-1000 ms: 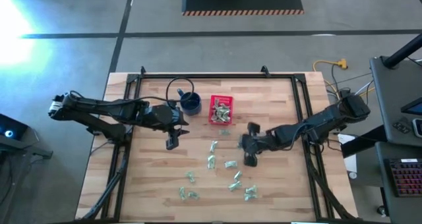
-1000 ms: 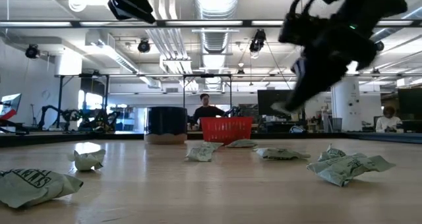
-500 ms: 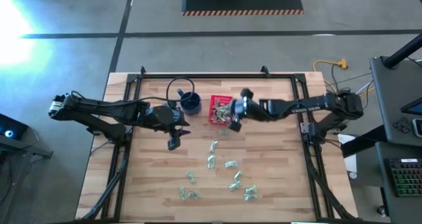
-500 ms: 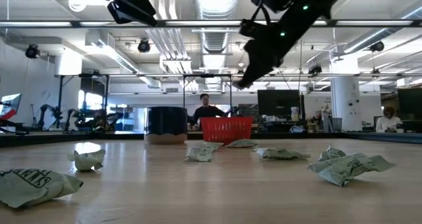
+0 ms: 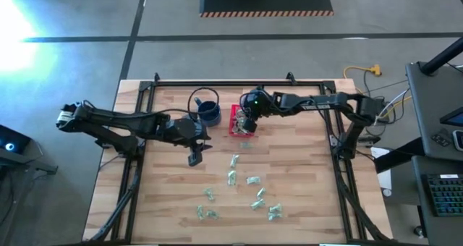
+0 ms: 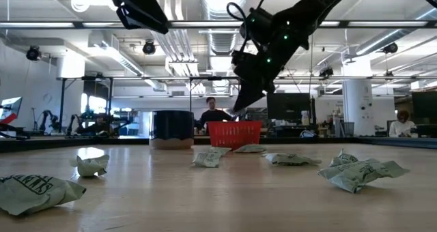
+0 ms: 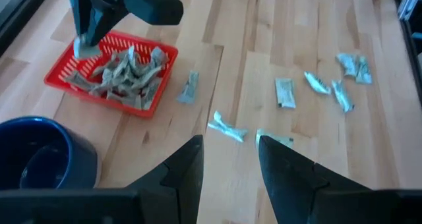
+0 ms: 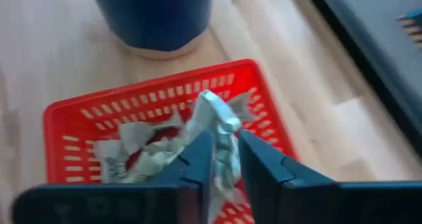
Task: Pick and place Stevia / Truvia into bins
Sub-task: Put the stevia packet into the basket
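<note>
While the table (image 5: pixel 304 195) carries loose sachets (image 5: pixel 252 180) across its near half, we see the right gripper (image 5: pixel 246 121) over the red basket (image 5: pixel 233 120), its fingers (image 8: pixel 264 163) clenched on one crumpled sachet (image 8: pixel 217 118) directly above the sachets piled inside. The blue mug (image 5: pixel 209 113) stands just beside the basket. Our left gripper (image 5: pixel 194 158) hangs above bare wood near the mug, its fingers (image 7: pixel 184 171) parted and holding nothing.
</note>
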Robot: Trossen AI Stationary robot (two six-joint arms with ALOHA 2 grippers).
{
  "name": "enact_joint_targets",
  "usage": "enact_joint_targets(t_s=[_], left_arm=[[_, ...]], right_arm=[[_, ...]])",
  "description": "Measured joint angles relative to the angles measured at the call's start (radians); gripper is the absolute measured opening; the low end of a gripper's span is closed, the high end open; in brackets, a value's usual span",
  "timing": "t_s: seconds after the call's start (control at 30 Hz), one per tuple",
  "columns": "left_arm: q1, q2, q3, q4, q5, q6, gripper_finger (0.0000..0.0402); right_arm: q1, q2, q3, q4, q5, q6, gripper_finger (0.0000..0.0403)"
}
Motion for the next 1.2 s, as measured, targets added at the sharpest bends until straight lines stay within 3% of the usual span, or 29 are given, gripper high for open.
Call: enact_joint_targets(t_s=[0.23, 0.4, 0.73, 1.03, 1.2], left_arm=[[0.000, 0.082, -0.002, 0.001, 0.000, 0.032, 0.0130], [0.000, 0.191, -0.012, 0.065, 0.000, 0.098, 0.0130], [0.001, 0.423, -0.015, 0.269, 0.033, 0.310, 0.0130], [0.016, 0.521, -0.014, 0.366, 0.035, 0.360, 0.0130], [0.023, 0.522, -0.015, 0.365, 0.041, 0.547, 0.0130]], right_arm=[[-0.001, 0.029, 0.051, -0.079, -0.026, -0.003, 0.0144], [-0.001, -0.015, 0.048, -0.116, -0.142, -0.059, 0.0176], [0.019, -0.181, -0.012, -0.332, -0.344, -0.119, 0.0169], [0.087, -0.454, -0.208, -0.374, -0.353, -0.002, 0.0160], [0.130, -0.632, -0.314, -0.365, -0.353, 0.100, 0.0160]])
